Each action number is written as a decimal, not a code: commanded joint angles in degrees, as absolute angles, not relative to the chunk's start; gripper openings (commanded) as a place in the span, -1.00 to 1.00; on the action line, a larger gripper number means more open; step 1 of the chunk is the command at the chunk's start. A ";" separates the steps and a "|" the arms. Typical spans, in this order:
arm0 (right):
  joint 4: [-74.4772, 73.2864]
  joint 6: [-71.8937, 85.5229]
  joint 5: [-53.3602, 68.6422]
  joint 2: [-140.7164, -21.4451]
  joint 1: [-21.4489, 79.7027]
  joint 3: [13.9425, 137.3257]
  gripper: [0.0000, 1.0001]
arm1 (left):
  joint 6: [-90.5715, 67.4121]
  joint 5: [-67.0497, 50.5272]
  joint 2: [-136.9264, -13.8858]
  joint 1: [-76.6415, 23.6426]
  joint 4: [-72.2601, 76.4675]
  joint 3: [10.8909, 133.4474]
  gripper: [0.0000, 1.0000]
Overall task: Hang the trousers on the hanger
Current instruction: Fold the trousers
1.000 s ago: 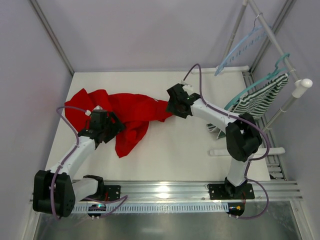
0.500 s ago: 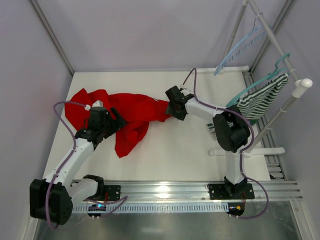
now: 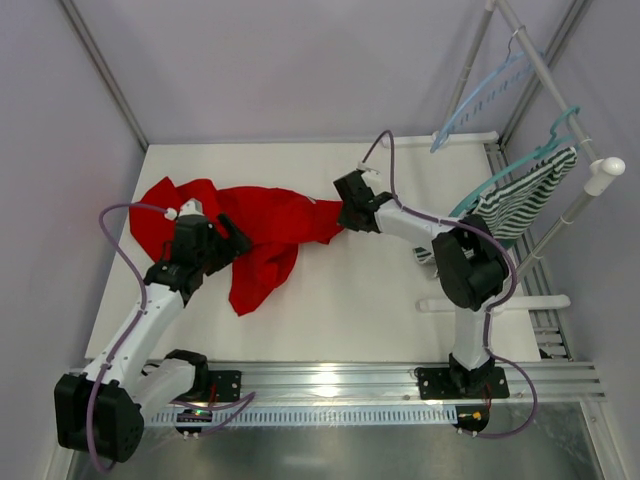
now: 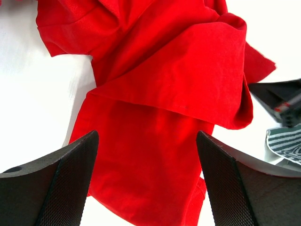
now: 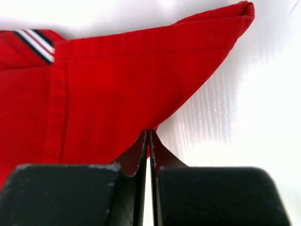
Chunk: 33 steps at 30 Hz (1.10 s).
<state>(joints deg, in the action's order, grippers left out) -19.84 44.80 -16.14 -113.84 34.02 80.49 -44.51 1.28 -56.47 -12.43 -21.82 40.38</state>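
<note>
The red trousers [image 3: 262, 226] lie crumpled on the white table at left centre. My right gripper [image 3: 344, 222] is shut on their right-hand edge. In the right wrist view the jaws [image 5: 148, 134] meet on the hem of the red cloth [image 5: 117, 80], with the striped waistband trim [image 5: 37, 43] at upper left. My left gripper [image 3: 230, 240] hovers open over the trousers' left part. In the left wrist view its fingers [image 4: 146, 141] straddle a folded leg [image 4: 160, 94] without touching it. The pale blue hanger [image 3: 480, 95] hangs on the rack at upper right.
A darker teal hanger [image 3: 530, 155] carries a green-and-white striped garment [image 3: 520, 200] on the sloping rack pole [image 3: 560, 85] at right. The rack's white base bar [image 3: 490, 302] lies on the table by the right arm. Walls close in the left and back.
The right gripper has shut on the trousers' right edge. The left arm has risen a little over the cloth, still open.
</note>
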 commanded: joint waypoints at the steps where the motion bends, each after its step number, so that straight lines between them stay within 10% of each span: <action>1: -15.03 42.27 -19.34 -105.39 34.37 79.11 -0.93 | -43.59 0.97 -55.90 -12.66 -20.04 41.14 0.69; 8: -19.34 46.76 -21.45 -108.45 33.49 80.94 -0.65 | -44.56 -1.93 -56.51 -12.66 -18.72 39.73 0.69; 11: -19.07 48.42 -21.44 -110.82 33.31 81.21 -0.12 | -44.21 -1.67 -55.90 -12.66 -19.07 39.55 0.69; 18: -20.65 50.80 -24.35 -113.55 32.61 81.83 0.07 | -44.12 -1.58 -55.11 -12.66 -19.51 39.46 0.70; 27: -21.00 53.53 -22.59 -118.03 30.85 82.79 0.00 | -44.56 -2.11 -55.99 -12.74 -18.55 39.64 0.70; 33: -19.69 49.66 -21.45 -118.92 30.50 85.08 -0.72 | -45.00 -1.32 -56.51 -12.66 -18.63 39.03 0.71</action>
